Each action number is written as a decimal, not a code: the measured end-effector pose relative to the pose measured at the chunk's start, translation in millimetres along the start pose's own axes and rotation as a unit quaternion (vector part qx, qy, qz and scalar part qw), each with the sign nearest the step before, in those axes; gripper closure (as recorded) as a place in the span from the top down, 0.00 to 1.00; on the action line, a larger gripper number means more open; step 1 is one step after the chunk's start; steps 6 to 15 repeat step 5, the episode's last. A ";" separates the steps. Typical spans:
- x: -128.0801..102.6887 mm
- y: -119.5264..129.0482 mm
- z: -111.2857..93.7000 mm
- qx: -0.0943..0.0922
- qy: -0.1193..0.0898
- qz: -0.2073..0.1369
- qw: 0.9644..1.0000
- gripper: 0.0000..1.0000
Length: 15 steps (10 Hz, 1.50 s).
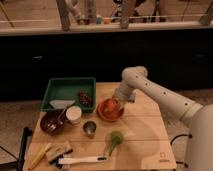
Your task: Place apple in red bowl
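The red bowl (110, 110) sits on the wooden table (145, 135) near its middle. My gripper (116, 101) hangs right over the bowl's far right rim, at the end of the white arm (155, 92) that reaches in from the right. A reddish-orange shape inside the bowl, under the gripper, may be the apple (111, 106); I cannot tell it apart from the bowl.
A green tray (57, 90) stands at the back left with a dark object in it. A dark bowl (51, 122), a white cup (74, 115), a small metal cup (90, 129), a green scoop (114, 141) and a white brush (82, 160) lie in front.
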 end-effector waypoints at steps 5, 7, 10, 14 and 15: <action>3.3 -7.8 2.6 -0.001 -0.003 0.017 1.000 0.80; 3.3 -7.8 2.6 -0.001 -0.003 0.017 1.000 0.80; 3.3 -7.8 2.6 -0.001 -0.003 0.017 1.000 0.80; 3.3 -7.8 2.6 -0.001 -0.003 0.017 1.000 0.80; 3.3 -7.8 2.6 -0.001 -0.003 0.017 1.000 0.80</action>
